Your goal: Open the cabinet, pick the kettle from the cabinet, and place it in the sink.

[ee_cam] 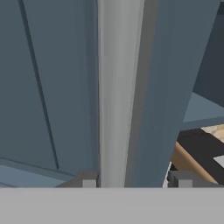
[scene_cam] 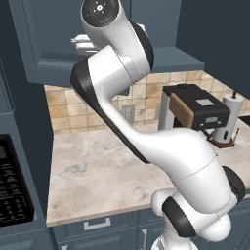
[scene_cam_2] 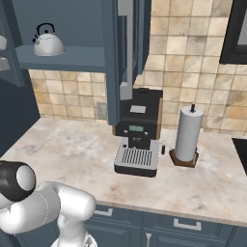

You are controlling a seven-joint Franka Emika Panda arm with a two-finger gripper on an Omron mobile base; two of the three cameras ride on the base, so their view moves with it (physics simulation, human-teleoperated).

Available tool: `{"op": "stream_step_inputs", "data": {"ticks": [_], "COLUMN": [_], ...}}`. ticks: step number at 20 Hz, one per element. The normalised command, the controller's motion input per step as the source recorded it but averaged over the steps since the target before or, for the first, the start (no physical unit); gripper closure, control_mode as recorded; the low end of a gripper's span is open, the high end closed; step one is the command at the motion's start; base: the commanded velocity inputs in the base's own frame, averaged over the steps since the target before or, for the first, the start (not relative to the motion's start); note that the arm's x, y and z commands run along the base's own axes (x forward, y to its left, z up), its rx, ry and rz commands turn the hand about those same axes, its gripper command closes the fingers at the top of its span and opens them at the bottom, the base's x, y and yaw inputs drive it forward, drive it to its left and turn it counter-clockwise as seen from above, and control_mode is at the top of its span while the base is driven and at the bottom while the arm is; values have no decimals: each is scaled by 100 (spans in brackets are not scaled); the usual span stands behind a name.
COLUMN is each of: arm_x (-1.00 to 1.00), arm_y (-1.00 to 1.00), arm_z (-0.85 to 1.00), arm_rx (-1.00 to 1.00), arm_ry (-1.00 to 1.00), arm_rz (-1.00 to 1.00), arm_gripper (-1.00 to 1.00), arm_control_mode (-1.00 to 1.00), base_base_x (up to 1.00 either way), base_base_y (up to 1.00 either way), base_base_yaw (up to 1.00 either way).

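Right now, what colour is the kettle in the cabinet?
Whitish-grey with a dark arched handle; the kettle shows best in the right base view.

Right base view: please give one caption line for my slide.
Kettle on the open cabinet's shelf, up and to the left of the coffee machine.

left base: behind arm, looks forward-down at coffee machine (scene_cam: 197, 108) from its left | right base: faces same coffee machine (scene_cam_2: 139, 130) frontally, shares counter (scene_cam_2: 67, 144) | hand: close against cabinet door handle (ee_cam: 116, 96), coffee machine lower right

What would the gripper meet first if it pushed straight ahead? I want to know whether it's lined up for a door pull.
Probably the slim silver bar handle on the dark blue-grey cabinet door, dead ahead between the open jaws; depth unclear.
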Motion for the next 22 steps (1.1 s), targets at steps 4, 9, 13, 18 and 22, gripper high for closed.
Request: {"op": "stream_step_inputs", "data": {"ticks": [4,9,13,18,22], "arm_x": [-32,-27,-25,-11,-6], "arm_y": [42,35,31,22,7], "arm_z": [-1,-8,-15,-14,-13], "arm_rx": [0,0,0,0,-3], "arm_ry": [-5,-3,-5,-5,-4], "arm_rz": [0,0,0,0,0], "arm_gripper": [100,100,100,-100,-100], "arm_control_mode": [-100,-100,-100,-100,-100], "base_base_x": [0,0,0,0,0], "base_base_y": [0,0,0,0,0], "base_base_yaw": [0,0,0,0,0]}}
